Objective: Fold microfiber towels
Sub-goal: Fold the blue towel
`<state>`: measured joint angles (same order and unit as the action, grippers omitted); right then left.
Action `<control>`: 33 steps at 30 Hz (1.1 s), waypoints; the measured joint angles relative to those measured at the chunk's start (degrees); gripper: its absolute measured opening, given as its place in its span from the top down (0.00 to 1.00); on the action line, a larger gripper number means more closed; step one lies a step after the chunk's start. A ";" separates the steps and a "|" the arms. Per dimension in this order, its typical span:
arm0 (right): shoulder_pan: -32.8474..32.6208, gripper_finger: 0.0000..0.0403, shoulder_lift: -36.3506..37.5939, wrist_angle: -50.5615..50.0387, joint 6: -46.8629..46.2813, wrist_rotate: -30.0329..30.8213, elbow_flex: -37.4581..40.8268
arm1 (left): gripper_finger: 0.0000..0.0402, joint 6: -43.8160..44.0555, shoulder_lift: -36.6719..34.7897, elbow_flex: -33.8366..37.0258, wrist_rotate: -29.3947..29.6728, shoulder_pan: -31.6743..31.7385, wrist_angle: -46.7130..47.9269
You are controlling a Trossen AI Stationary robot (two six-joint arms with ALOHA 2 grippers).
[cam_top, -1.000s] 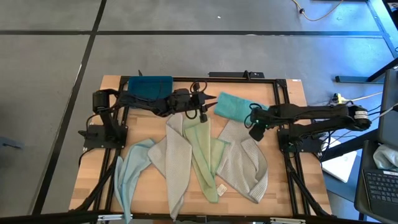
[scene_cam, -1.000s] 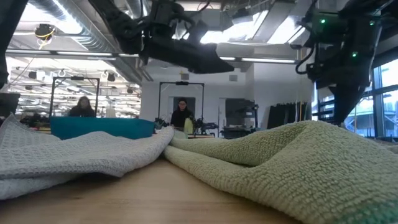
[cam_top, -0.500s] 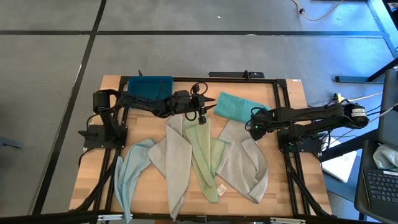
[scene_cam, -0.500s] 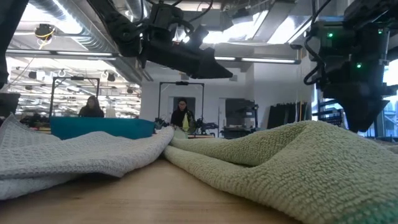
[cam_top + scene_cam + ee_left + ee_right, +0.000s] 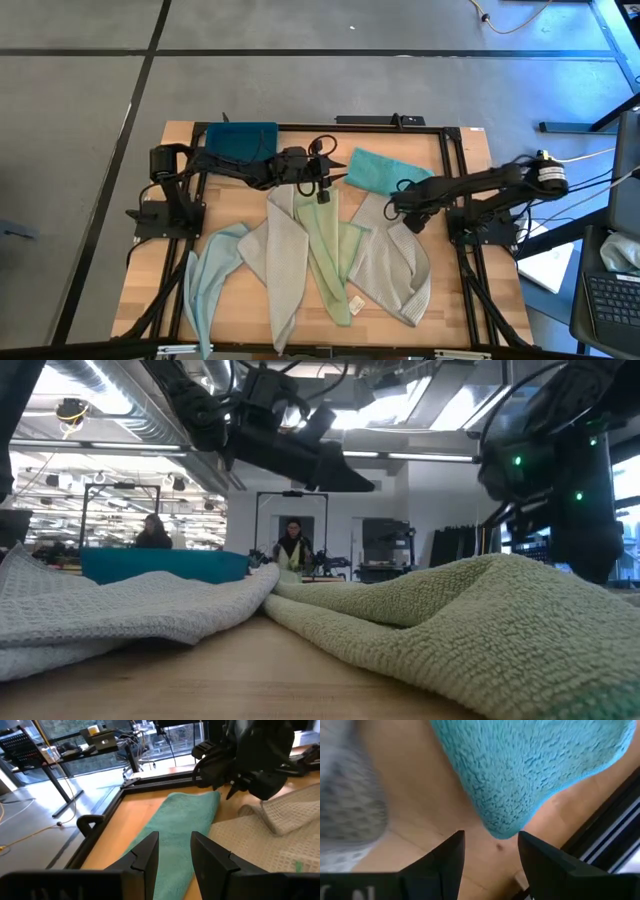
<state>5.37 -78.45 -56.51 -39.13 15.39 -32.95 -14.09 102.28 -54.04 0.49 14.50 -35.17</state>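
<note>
Your right pincer (image 5: 398, 207), spread and empty, hovers by the folded teal towel (image 5: 378, 169) near the tabletop's (image 5: 470, 140) far edge; closing there could undo it. Your left pincer (image 5: 332, 178), also spread, is held well clear of the pale green towel (image 5: 330, 245) mid-tabletop.

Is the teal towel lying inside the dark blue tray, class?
No. In the high view the teal towel lies folded on the bare wooden table, apart from the dark blue tray.
</note>
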 joint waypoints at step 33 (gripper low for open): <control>0.00 0.77 -6.74 0.93 -0.55 2.56 -1.86 | 0.74 0.42 0.02 -0.02 -1.07 -0.04 0.01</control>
<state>5.37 -85.19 -55.58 -39.69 17.96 -34.81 -13.67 102.30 -54.06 -0.58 14.46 -35.16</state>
